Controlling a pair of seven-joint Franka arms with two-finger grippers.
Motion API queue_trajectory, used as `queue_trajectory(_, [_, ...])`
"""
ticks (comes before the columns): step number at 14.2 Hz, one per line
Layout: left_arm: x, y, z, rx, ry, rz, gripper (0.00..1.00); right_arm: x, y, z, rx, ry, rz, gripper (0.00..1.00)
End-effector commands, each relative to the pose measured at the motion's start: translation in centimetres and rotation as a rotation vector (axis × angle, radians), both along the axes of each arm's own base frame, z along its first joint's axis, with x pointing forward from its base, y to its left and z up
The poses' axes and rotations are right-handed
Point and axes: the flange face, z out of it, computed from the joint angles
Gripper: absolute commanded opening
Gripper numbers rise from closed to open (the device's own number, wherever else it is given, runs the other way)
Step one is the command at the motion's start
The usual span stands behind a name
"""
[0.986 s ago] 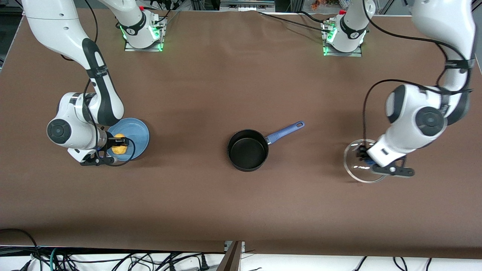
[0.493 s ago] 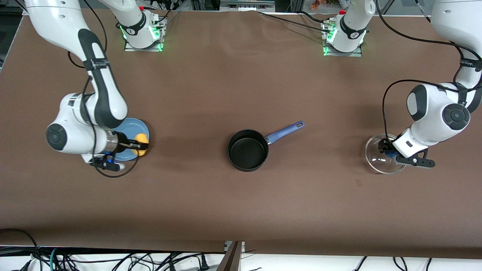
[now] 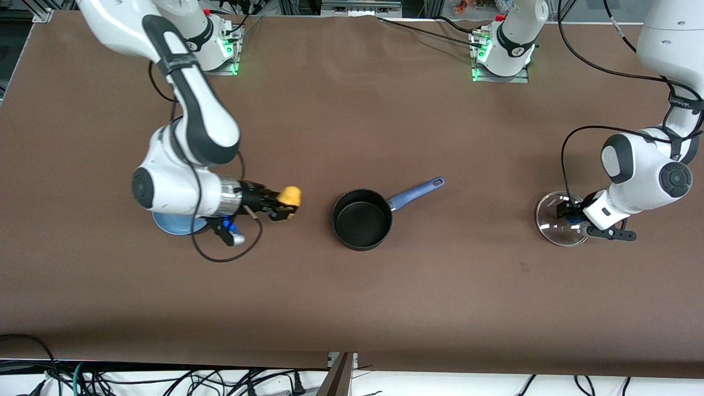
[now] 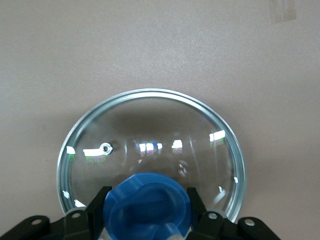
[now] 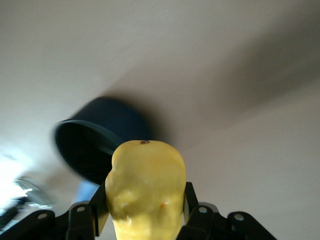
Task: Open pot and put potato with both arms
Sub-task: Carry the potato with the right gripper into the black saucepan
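Front view shows the pot (image 3: 362,219) standing uncovered near the middle of the table (image 3: 352,297), its blue handle (image 3: 416,193) pointing toward the left arm's end and slightly away from the camera. Taking the pot as the landmark, the right gripper (image 3: 281,204) is in the air over bare table just beside the pot, toward the right arm's end. Its fingers are clamped on the potato (image 3: 289,195), which sticks out of the fingertips toward the pot without being over the pot's mouth. In the right wrist view the potato (image 5: 145,187) sits squeezed between the two fingers (image 5: 191,200), with the pot's dark opening (image 5: 95,145) visible past it. A light-blue plate (image 3: 173,224) lies under the right arm's wrist, farther from the pot than the gripper.

Well apart from the pot, toward the left arm's end, the left gripper (image 3: 566,213) is closed on the blue knob (image 3: 573,220) of the glass lid (image 3: 553,223). The left wrist view shows the knob (image 4: 145,202) pinched between the fingers (image 4: 97,205) and the lid (image 4: 150,130) over the table; whether the lid touches the table cannot be told.
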Motion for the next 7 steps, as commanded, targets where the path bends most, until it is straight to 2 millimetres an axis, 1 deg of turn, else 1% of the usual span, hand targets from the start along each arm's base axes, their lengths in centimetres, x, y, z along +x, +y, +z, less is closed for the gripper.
queue_trajectory(1, [0.8, 0.8, -0.2, -0.019, -0.015, 0.008, 0.94, -0.9, 8.9, -1.7, 0.035, -0.005, -0.194, 0.31])
queue_trajectory(2, [1.4, 0.7, 0.6, -0.017, -0.023, 0.022, 1.0, -1.7, 11.5, -3.2, 0.038, -0.027, -0.247, 0.31])
queue_trajectory(3, [2.1, 0.3, 1.8, -0.019, -0.016, 0.048, 1.0, -2.0, 13.2, -4.9, 0.041, -0.057, -0.294, 0.32])
queue_trajectory(4, [2.7, -0.1, 3.7, -0.023, 0.009, 0.09, 1.0, -2.6, 14.5, -6.0, 0.043, -0.087, -0.305, 0.35])
queue_trajectory(5, [3.6, -0.6, 5.9, -0.027, 0.049, 0.109, 1.0, -3.2, 15.5, -6.4, 0.047, -0.106, -0.308, 0.59])
queue_trajectory(6, [4.5, -1.2, 8.5, -0.03, 0.08, 0.118, 1.0, -3.2, 15.6, -6.2, 0.048, -0.11, -0.308, 0.98])
queue_trajectory(7, [5.2, -1.9, 11.9, -0.027, 0.094, 0.124, 1.0, -3.0, 15.3, -5.7, 0.045, -0.121, -0.297, 1.0])
